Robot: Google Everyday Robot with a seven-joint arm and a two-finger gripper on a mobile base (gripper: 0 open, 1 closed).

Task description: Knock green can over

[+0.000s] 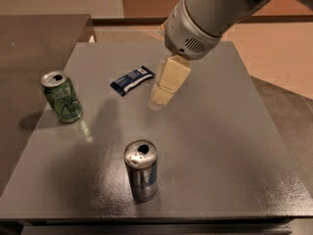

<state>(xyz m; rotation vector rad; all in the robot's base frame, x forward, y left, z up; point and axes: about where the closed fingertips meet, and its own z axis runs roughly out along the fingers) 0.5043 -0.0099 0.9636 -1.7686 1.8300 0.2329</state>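
The green can (62, 97) stands upright near the left edge of the grey table (215, 131), its silver top with pull-tab facing up. My gripper (162, 96) hangs from the grey arm over the table's middle, well to the right of the green can and apart from it. Its cream fingers (168, 82) point down and to the left.
A silver-and-blue can (142, 169) stands upright near the front edge. A dark blue snack packet (132, 80) lies flat between the green can and the gripper. A darker table (29, 38) adjoins on the left.
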